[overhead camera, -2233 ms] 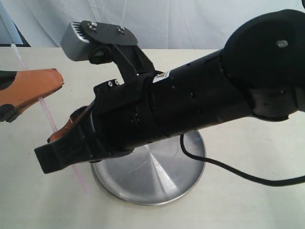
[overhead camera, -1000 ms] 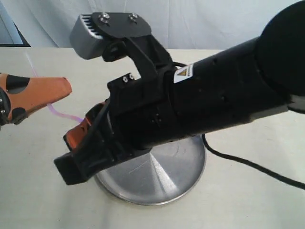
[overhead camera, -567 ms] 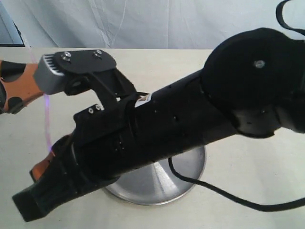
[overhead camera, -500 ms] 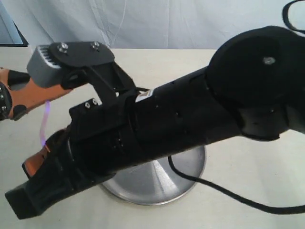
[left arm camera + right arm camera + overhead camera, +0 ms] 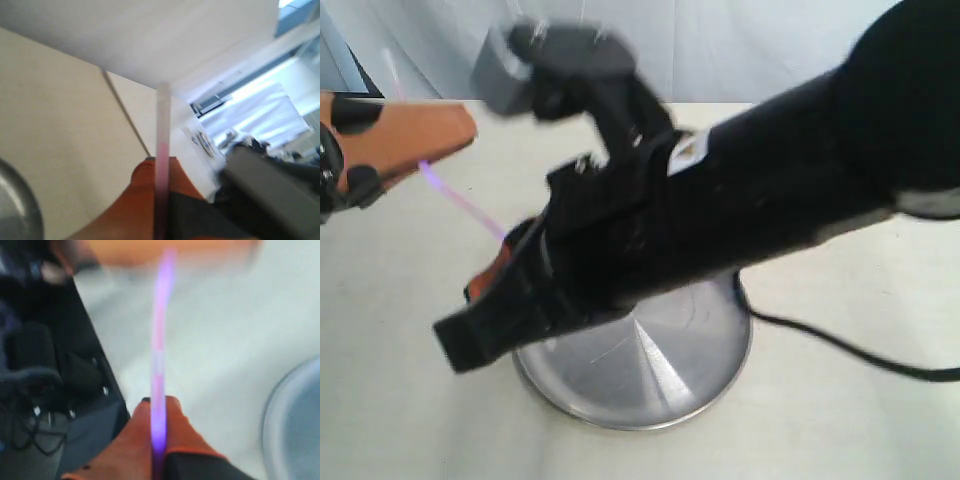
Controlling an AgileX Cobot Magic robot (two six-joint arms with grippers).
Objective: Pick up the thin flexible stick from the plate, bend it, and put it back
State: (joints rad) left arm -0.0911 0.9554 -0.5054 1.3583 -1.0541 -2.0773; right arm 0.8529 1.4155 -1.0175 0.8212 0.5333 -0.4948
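The thin flexible stick (image 5: pixel 460 198) glows purplish and spans the gap between my two grippers, held above the table left of the plate (image 5: pixel 660 370). My left gripper (image 5: pixel 430 150) is shut on one end; in its wrist view the stick (image 5: pixel 162 160) runs out between the orange fingers (image 5: pixel 145 195). My right gripper (image 5: pixel 505 255) is shut on the other end, mostly hidden under its black arm; its wrist view shows the glowing stick (image 5: pixel 159 365) pinched between orange fingers (image 5: pixel 137 440). The silver round plate holds nothing that I can see.
The big black right arm (image 5: pixel 740 200) crosses the exterior view and covers much of the plate and table. A black cable (image 5: pixel 840 345) trails over the cream tabletop (image 5: pixel 400 400) at right. A white curtain (image 5: pixel 720 50) hangs behind.
The right arm has swung back up and to the right, blurred by motion. The stick between the grippers has gone from steep to a slanted line. The left gripper rose slightly.
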